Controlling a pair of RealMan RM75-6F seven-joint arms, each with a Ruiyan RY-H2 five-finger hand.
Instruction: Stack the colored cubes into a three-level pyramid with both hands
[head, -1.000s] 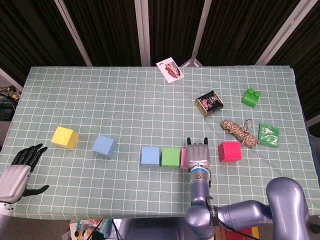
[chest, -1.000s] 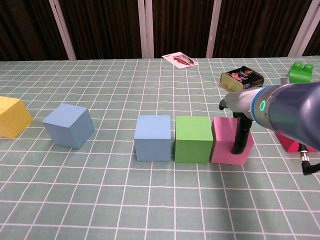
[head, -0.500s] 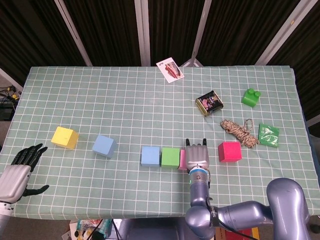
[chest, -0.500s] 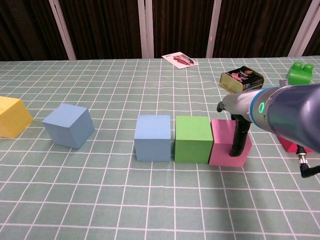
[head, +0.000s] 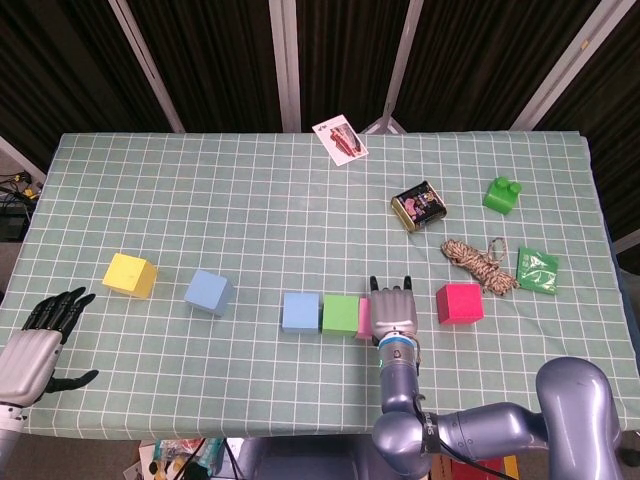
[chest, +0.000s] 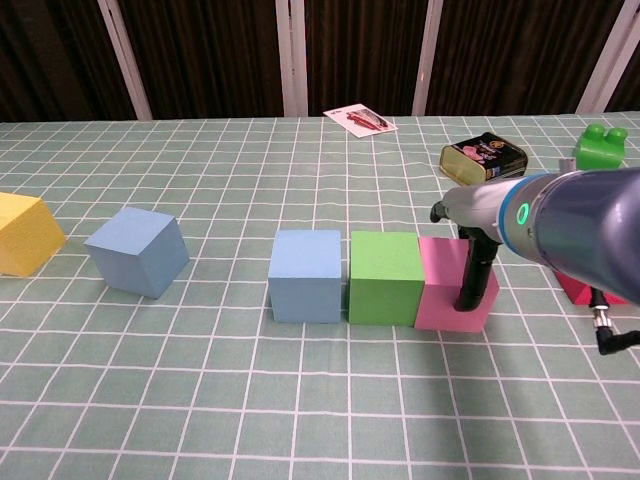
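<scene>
A blue cube (head: 300, 311) (chest: 305, 275), a green cube (head: 341, 314) (chest: 384, 277) and a pink cube (head: 364, 318) (chest: 445, 285) form a row near the table's front. The pink one touches the green one. My right hand (head: 394, 314) (chest: 474, 262) holds the pink cube between its thumb and fingers. A second blue cube (head: 208, 292) (chest: 137, 250) and a yellow cube (head: 130, 275) (chest: 25, 232) lie to the left. A red cube (head: 459, 302) (chest: 580, 288) sits right of the hand. My left hand (head: 40, 345) rests off the front left corner, fingers spread.
At the right lie a decorated tin (head: 418, 206) (chest: 483, 158), a coil of rope (head: 475, 262), a green toy brick (head: 502, 194) (chest: 600, 145) and a green packet (head: 537, 269). A card (head: 340, 139) (chest: 360, 119) lies near the far edge.
My right hand has moved the pink cube slightly to the left, against the green cube. The left hand has not moved.
</scene>
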